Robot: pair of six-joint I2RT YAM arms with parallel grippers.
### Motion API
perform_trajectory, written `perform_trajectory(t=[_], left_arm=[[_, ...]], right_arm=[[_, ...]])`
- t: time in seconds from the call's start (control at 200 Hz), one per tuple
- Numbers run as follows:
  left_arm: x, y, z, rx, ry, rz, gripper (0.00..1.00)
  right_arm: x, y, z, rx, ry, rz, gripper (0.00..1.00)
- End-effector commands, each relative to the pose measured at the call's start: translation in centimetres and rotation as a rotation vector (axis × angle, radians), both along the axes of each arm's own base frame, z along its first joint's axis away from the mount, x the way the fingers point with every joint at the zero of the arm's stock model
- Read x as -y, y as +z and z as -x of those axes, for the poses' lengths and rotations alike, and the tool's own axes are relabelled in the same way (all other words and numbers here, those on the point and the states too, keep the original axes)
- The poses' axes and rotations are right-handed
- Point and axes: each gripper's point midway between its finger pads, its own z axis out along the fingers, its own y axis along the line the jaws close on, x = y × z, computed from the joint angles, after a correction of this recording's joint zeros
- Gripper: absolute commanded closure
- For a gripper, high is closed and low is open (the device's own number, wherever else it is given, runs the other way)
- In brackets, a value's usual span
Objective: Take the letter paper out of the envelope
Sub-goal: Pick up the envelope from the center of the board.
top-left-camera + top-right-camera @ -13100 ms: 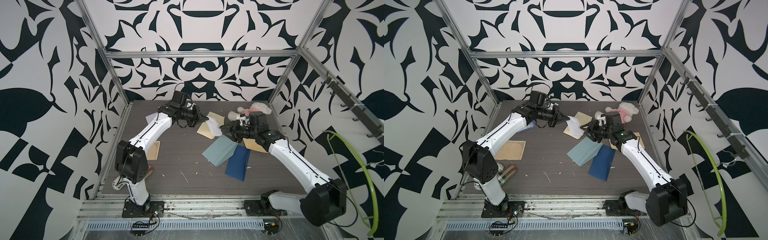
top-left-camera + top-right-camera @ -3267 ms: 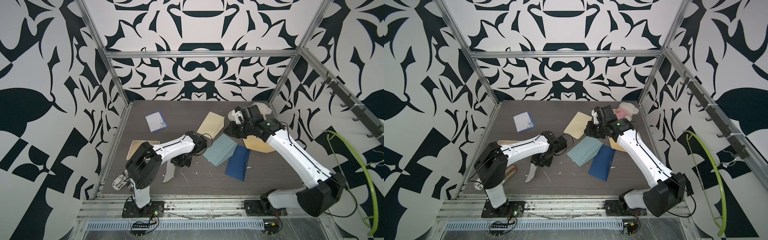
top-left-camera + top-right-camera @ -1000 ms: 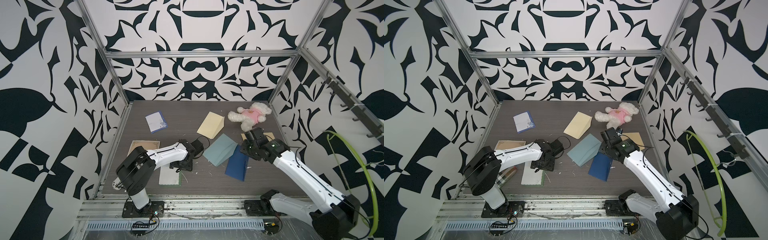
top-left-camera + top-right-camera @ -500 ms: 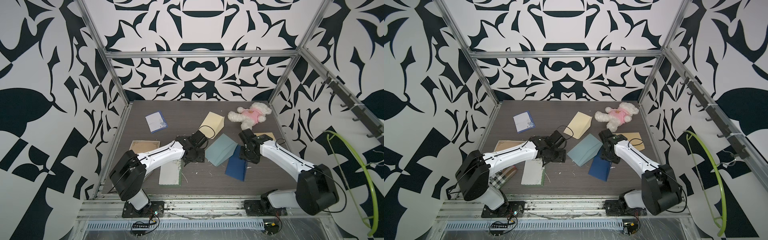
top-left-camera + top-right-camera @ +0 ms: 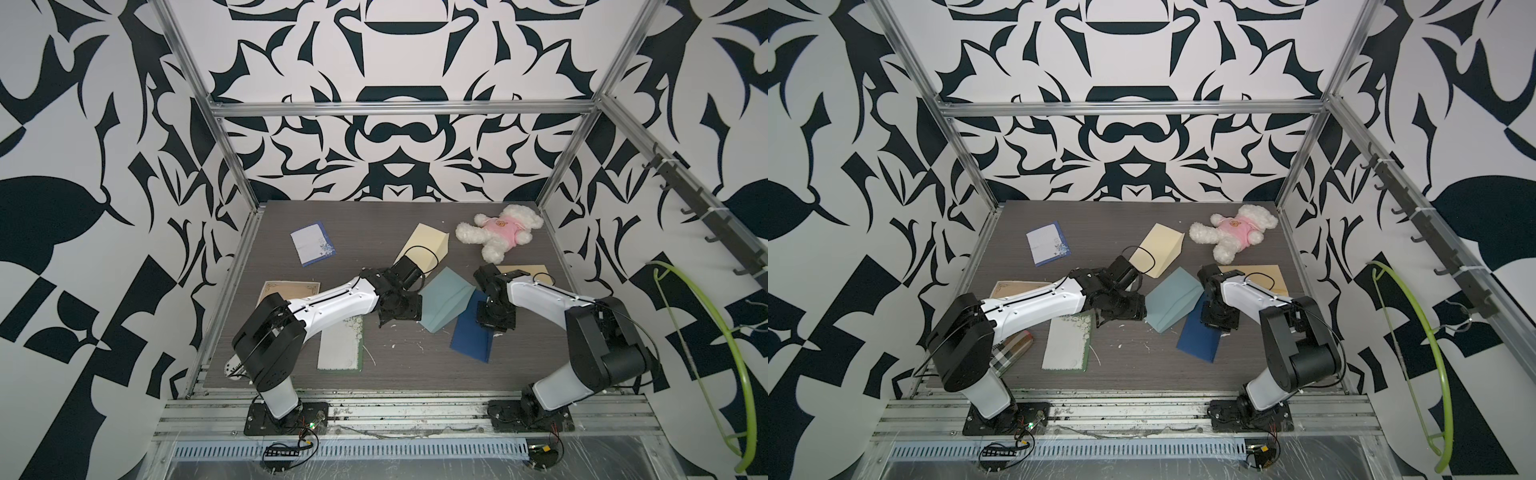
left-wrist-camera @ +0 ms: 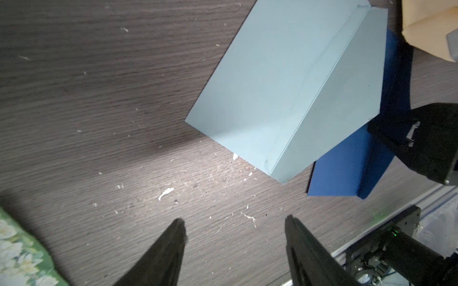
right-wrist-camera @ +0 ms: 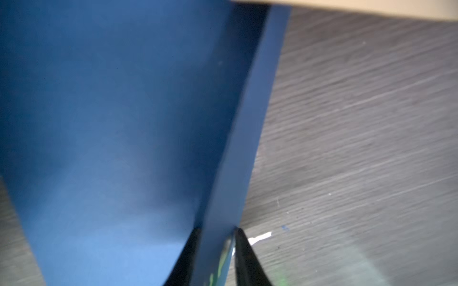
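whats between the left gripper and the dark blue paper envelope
A pale blue paper envelope lies between the left gripper and the dark blue paper envelope, overlapping the dark one's edge; both top views show it.

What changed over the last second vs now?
The right gripper came down onto the dark blue paper envelope and its fingers closed on its edge. The left gripper, open, swung from the green floral letter paper toward the pale blue paper envelope. Envelopes, letter paper and white teddy bear stayed put.
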Motion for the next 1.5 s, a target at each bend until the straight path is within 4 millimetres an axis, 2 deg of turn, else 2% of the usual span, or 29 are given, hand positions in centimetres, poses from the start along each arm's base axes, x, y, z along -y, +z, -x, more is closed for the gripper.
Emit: perform_trajectory(t=[0.0, 0.115, 0.555, 0.86, 0.945, 1.05, 1.115, 1.204, 1.359, 1.494], left_arm=[[0.8, 0.2, 0.0, -0.003, -0.028, 0.011, 0.31], [0.9, 0.1, 0.0, -0.005, -0.032, 0.010, 0.32], [2.2, -0.1, -0.6, -0.006, -0.064, 0.026, 0.31], [3.9, -0.3, -1.1, -0.016, -0.096, 0.056, 0.33], [4.3, -0.2, -1.1, -0.021, -0.103, 0.066, 0.33], [4.8, 0.9, -1.2, -0.015, -0.113, 0.092, 0.32], [5.0, 2.1, -1.6, 0.003, -0.111, 0.119, 0.31], [5.3, 4.5, -2.4, 0.033, -0.113, 0.183, 0.29], [5.2, 9.6, -4.1, 0.094, -0.133, 0.337, 0.25], [3.7, 14.7, -5.5, 0.176, -0.150, 0.484, 0.23]], right_arm=[[-0.1, -0.1, 0.7, -0.034, 0.001, 0.001, 0.84], [-0.1, 0.5, 1.0, -0.047, 0.008, 0.010, 1.00], [-0.8, 6.4, 2.5, -0.002, -0.016, 0.032, 1.00], [3.2, 13.4, 2.3, 0.156, -0.089, 0.243, 1.00], [3.5, 15.3, 1.7, 0.217, -0.101, 0.252, 1.00], [3.3, 18.0, 0.6, 0.323, -0.106, 0.222, 1.00], [2.4, 19.9, -0.6, 0.406, -0.081, 0.165, 1.00], [0.2, 22.4, -2.7, 0.516, 0.002, 0.048, 1.00], [-6.2, 26.6, -5.5, 0.635, 0.246, -0.241, 1.00], [-10.8, 30.6, -6.6, 0.697, 0.376, -0.524, 1.00]])
